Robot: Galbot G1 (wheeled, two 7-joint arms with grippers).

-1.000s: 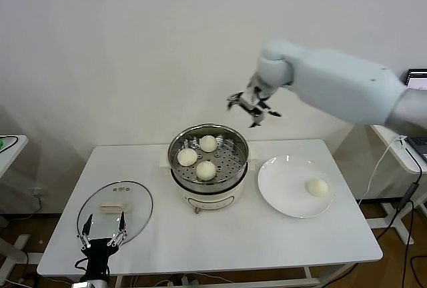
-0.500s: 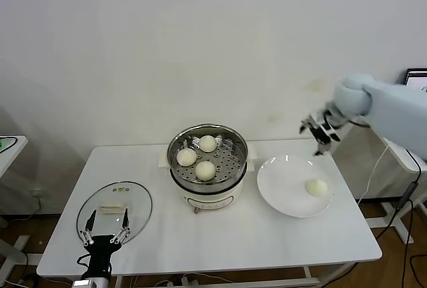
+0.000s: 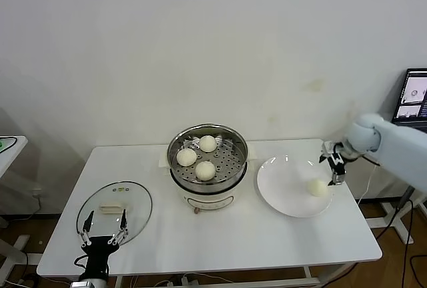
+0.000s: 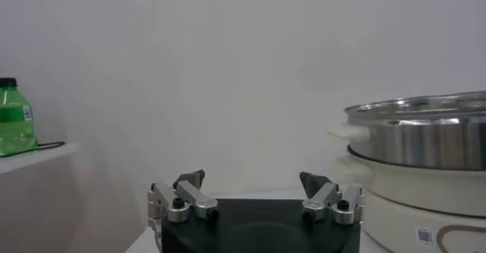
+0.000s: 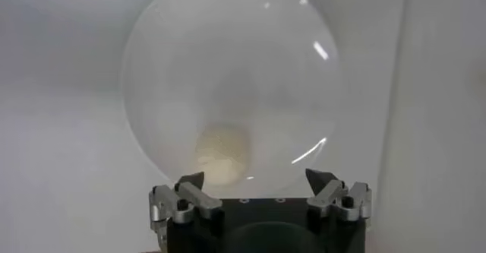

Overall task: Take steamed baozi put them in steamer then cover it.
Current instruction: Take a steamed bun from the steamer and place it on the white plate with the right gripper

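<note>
Three steamed baozi lie in the shiny steel steamer at the table's middle. A fourth baozi rests on the white plate to its right. My right gripper hangs open just above this bun, over the plate's right rim. In the right wrist view the bun lies on the plate ahead of the open gripper. The glass cover lies flat at the front left. My left gripper stands open at its near edge, seen empty in the left wrist view with the steamer beyond.
A screen and cables stand off the table's right side. A low white side table is at the far left, and a green bottle stands on a surface in the left wrist view. A white wall runs behind the table.
My right arm swung from above the steamer to the right and came down over the plate, open throughout. The left arm stayed put.
</note>
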